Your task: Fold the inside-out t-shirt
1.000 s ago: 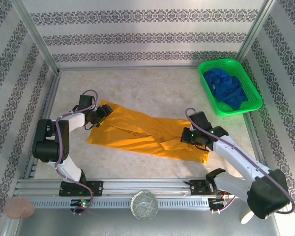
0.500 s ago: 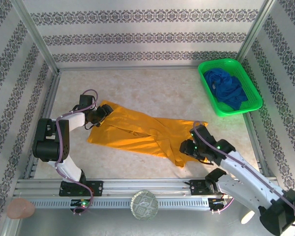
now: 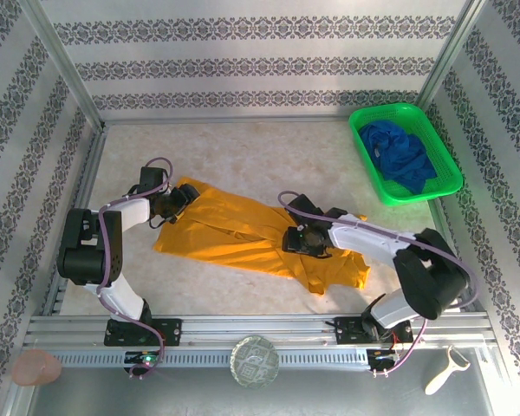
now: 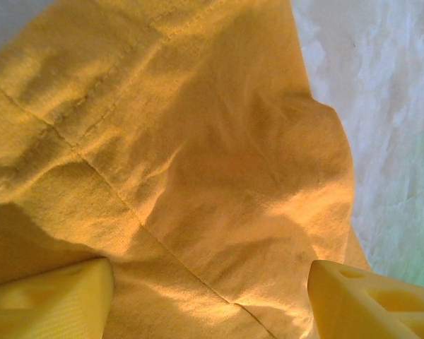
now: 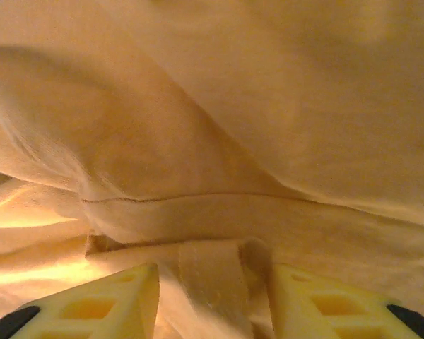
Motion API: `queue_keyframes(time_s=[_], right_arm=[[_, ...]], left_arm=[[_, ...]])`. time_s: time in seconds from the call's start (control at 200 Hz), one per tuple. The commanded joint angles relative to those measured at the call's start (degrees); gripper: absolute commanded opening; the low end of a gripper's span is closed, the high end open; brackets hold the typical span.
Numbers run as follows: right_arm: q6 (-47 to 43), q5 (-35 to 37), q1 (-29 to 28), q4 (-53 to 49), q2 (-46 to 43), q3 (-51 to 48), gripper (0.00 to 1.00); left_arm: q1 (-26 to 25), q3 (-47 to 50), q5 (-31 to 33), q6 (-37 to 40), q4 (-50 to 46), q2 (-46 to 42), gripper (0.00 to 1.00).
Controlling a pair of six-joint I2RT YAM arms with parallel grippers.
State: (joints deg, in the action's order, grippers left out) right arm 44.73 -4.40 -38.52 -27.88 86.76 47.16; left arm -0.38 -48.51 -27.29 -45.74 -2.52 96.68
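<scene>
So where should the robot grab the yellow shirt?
Probably the bunched folds just right of the t-shirt's middle, coming down from above on the right side. The cloth folds up there, so a ridge can be pinched.

One mustard-yellow cloth t-shirt [image 3: 234,230]. One green plastic mesh basket [image 3: 367,156]. One crumpled dark blue garment [image 3: 400,156]. Two black-and-white robot arms, left arm [image 3: 91,251] and right arm [image 3: 373,234]. One round patterned disc [image 3: 254,362]. One pale pink rounded object [image 3: 35,368]. One white Y-shaped peeler [image 3: 439,380].
</scene>
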Motion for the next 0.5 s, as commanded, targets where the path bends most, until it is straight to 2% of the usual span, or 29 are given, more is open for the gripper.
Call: queue_keyframes(time_s=[0.0,0.055,0.195,0.325,0.385,0.41,0.445,0.495], right_arm=[[-1.66,0.1,-1.28,1.41,2.16,2.57,0.2],[-2.41,0.23,-1.7,1.14,2.74,3.62,0.0],[-8.1,0.81,-2.65,-1.46,4.46,9.15,0.0],[-15.64,-0.04,-3.07,-4.23,9.71,16.14,0.0],[-18.37,0.37,-3.13,-5.92,12.85,19.02,0.36],[-18.96,1.44,-3.13,-7.06,13.65,20.12,0.48],[-19.31,3.31,-3.12,-8.44,14.13,20.83,0.56],[-18.87,4.8,-3.13,-9.03,12.68,20.37,0.61]], left_arm=[[-0.34,0.61,0.22,-0.76,-2.15,0.14,0.73],[-0.27,0.48,0.1,-0.85,-2.13,0.08,0.73],[-0.37,0.52,-0.13,-0.94,-2.05,0.01,0.73],[-0.3,0.65,-0.11,-0.76,-2.09,-0.16,0.73],[-0.3,0.87,-0.11,-0.93,-1.93,-0.03,0.73],[-0.31,1.0,-0.13,-0.98,-1.76,-0.08,0.73],[-0.34,1.11,-0.19,-1.1,-1.63,-0.1,0.73],[-0.33,1.3,-0.3,-1.19,-1.44,-0.09,0.73]])
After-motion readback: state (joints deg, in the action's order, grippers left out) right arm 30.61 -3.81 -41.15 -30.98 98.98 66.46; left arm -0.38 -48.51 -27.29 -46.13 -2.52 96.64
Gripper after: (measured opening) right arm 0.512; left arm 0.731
